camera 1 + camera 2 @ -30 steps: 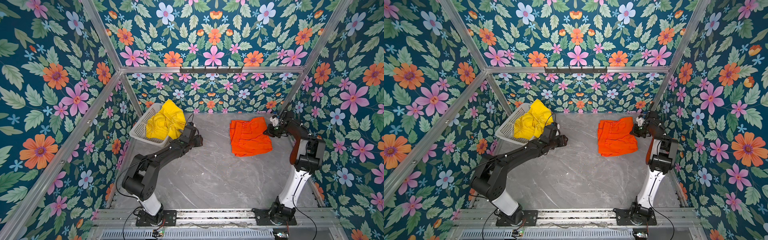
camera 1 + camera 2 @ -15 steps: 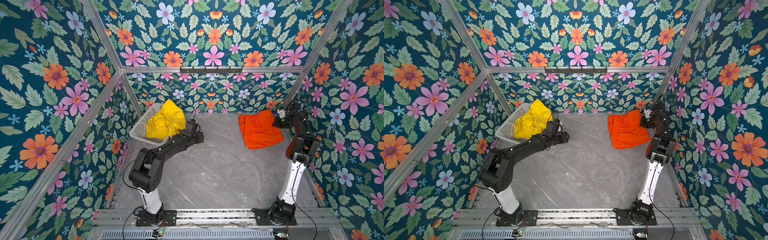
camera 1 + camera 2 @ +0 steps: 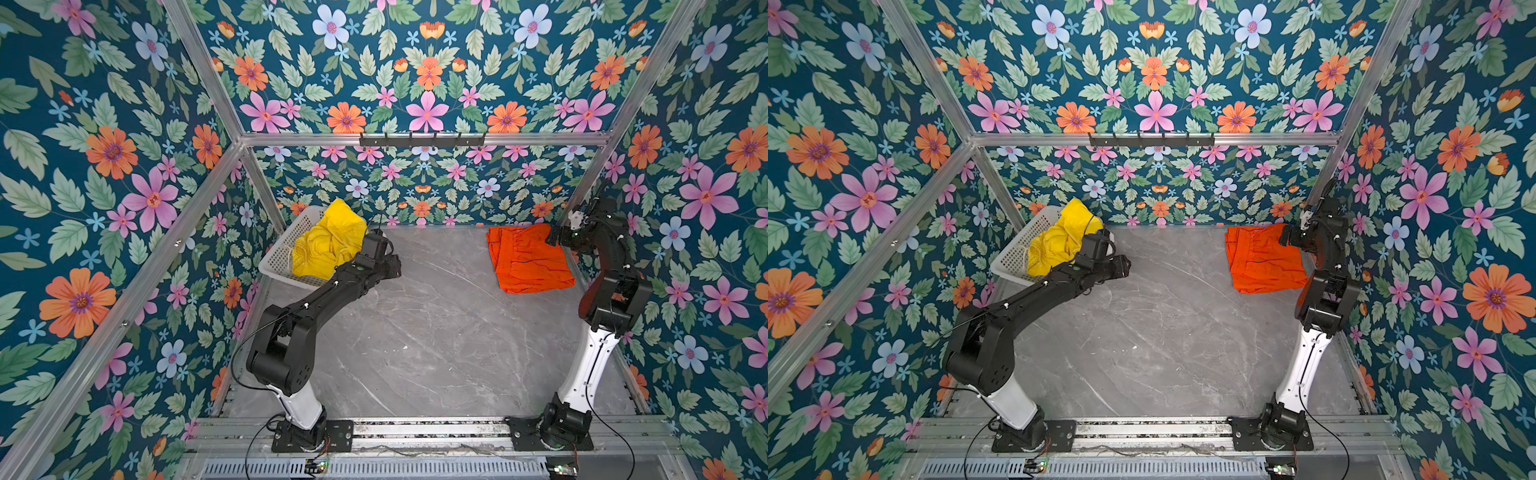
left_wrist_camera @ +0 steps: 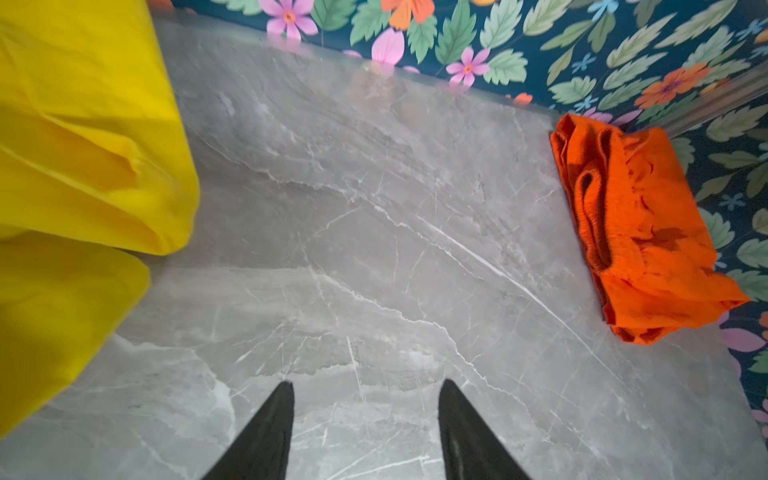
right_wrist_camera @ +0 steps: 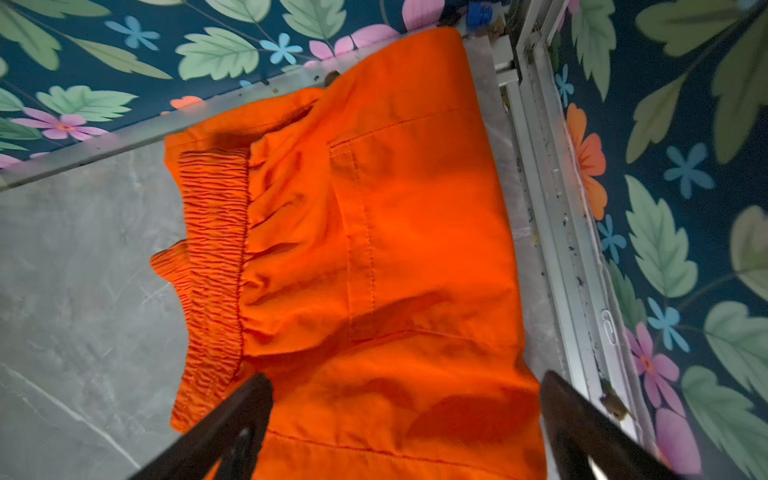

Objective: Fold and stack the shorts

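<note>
The floor of the cell was a grey marble-patterned tabletop [image 3: 415, 332]. It was walled on three sides by dark blue floral wallpaper panels [image 3: 424, 83] set in aluminium framing bars [image 3: 415, 139].

The bright orange fabric shorts [image 3: 528, 262] lay folded in the far right corner of the tabletop. Their far edge was against the back wall, their right edge was close to the side rail, and their gathered waistband was turned toward the middle. The bright yellow fabric shorts [image 3: 328, 241] sat bunched in the white perforated plastic basket [image 3: 280, 255] at the far left corner, spilling over its rim.

The right gripper [image 5: 405, 376] hung just over the orange pair near the corner, its jaws spread wide with nothing clamped between them. The left gripper [image 4: 366, 383] was beside the basket, above plain marble, its jaws parted and empty.

Between the two garments, the middle and near part of the tabletop lay open. That open stretch ran down to the metal base rail [image 3: 415, 430] where both arms were bolted.
</note>
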Motion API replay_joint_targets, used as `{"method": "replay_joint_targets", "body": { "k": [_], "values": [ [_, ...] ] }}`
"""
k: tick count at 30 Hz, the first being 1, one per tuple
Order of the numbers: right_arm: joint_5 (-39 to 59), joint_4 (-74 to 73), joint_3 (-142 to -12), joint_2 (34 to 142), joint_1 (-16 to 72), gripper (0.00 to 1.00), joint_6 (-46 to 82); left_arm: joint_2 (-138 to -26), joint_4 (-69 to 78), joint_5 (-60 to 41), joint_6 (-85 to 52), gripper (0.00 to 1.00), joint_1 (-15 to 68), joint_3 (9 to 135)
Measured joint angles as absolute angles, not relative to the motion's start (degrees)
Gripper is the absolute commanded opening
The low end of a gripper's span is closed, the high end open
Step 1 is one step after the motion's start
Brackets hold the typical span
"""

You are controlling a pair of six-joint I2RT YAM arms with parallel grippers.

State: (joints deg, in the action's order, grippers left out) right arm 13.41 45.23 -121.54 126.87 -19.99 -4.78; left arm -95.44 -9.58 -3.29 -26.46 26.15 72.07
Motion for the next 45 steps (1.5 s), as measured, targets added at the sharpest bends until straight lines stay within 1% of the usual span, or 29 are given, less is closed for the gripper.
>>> {"method": "replay_joint_targets", "body": {
  "k": [6,9,13,18,22,27,32,38,40,43,44,45],
  "values": [
    [13.4,35.1,-99.7,111.3,-12.7,0.97,-3.3,-90.8,-11.7,-1.5,-25.1,0.6,22.9,73.2],
    [13.5,31.2,-88.7,104.1,-8.1,0.96,-1.9,-89.2,-13.2,-1.3,-24.9,0.61,19.4,72.5],
    [13.4,27.0,-77.3,96.0,-0.9,0.96,-0.1,-88.9,-15.3,-1.5,-23.8,0.63,14.0,72.8],
    [14.0,21.8,-67.8,88.7,9.5,0.97,3.3,-92.7,-16.7,-1.9,-21.5,0.74,7.6,76.1],
    [15.2,18.7,-63.8,86.5,15.6,0.97,7.3,-100.6,-17.4,-5.0,-19.4,0.77,5.2,83.4],
    [16.4,16.1,-61.9,85.7,21.5,0.97,10.7,-113.1,-17.3,-10.6,-19.9,0.77,3.5,96.2],
    [16.6,14.9,-61.8,85.5,22.5,0.97,12.5,-122.8,-17.3,-12.0,-22.8,0.77,1.2,105.9],
    [16.7,14.8,-62.0,85.4,22.9,0.97,13.4,-131.4,-15.3,-15.4,-27.6,0.77,-0.4,111.5],
    [16.7,14.7,-62.1,85.6,23.0,0.97,13.5,-134.0,-14.5,-16.9,-28.9,0.75,-0.4,112.6],
    [16.7,14.8,-62.2,86.1,23.2,0.96,13.5,-137.6,-12.6,-18.9,-31.5,0.69,-0.4,114.2],
    [16.7,14.8,-62.2,86.2,23.3,0.96,13.5,-138.8,-12.1,-19.5,-31.7,0.65,-0.4,115.1],
    [16.7,14.8,-62.2,86.3,23.4,0.96,13.5,-139.9,-11.6,-19.8,-32.7,0.59,-0.4,116.1]
  ]
}}
